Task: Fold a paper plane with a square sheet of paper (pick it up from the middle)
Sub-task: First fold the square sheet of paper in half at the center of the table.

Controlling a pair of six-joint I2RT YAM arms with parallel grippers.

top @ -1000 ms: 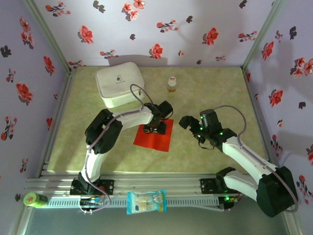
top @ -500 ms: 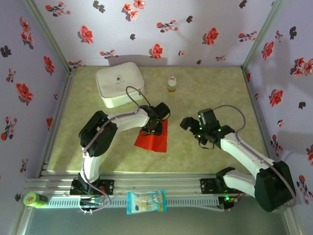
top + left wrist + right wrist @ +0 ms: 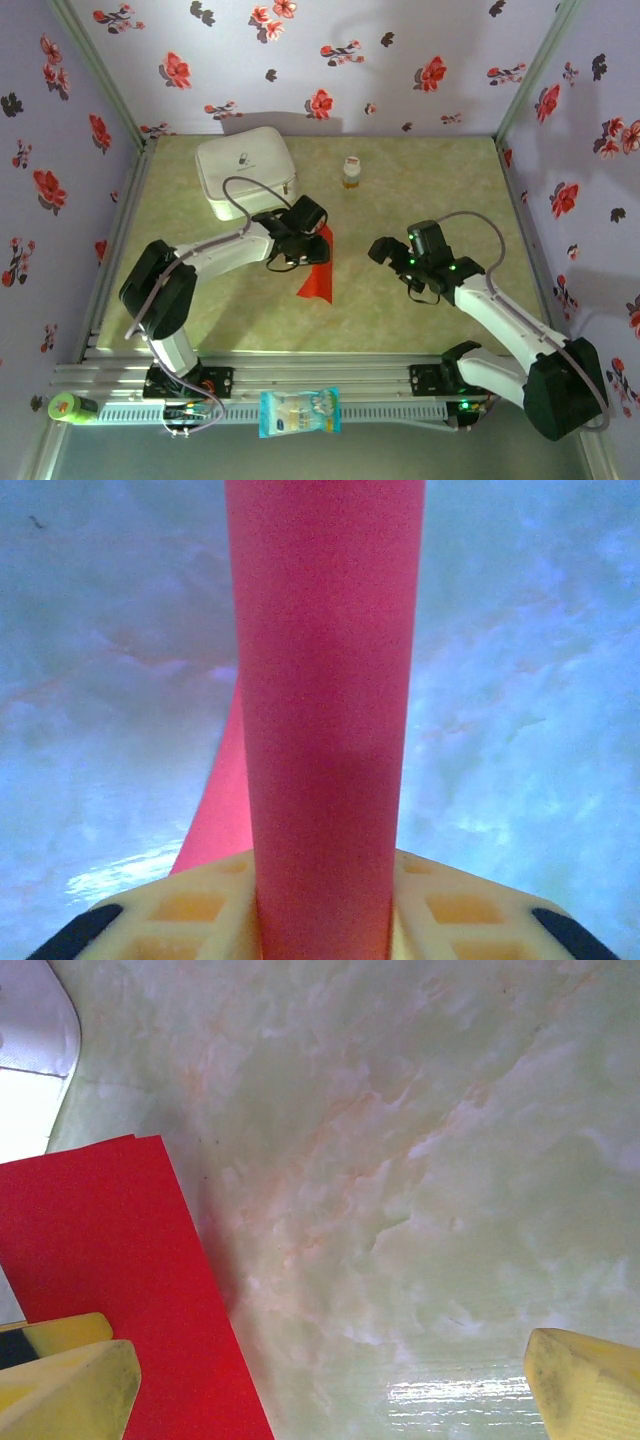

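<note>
The square sheet of paper (image 3: 316, 275) is bright red and hangs bent from my left gripper (image 3: 298, 250), its lower corner near the table. My left gripper (image 3: 325, 920) is shut on the sheet (image 3: 325, 680), which rises as a red band from between the yellow jaws. My right gripper (image 3: 393, 262) hovers to the right of the sheet, apart from it. In the right wrist view that gripper (image 3: 330, 1390) is open over bare table, with the sheet (image 3: 110, 1250) beside its left finger. The paper plane is out of view.
A white zip case (image 3: 245, 172) lies at the back left, and its corner (image 3: 30, 1050) shows in the right wrist view. A small bottle (image 3: 350, 172) stands behind the sheet. A snack packet (image 3: 300, 412) and a green object (image 3: 70, 407) lie on the front rail.
My left gripper closed on the sheet's middle and carried it up. The sheet went from lying flat to hanging as a narrow bent strip. My right arm barely moved.
</note>
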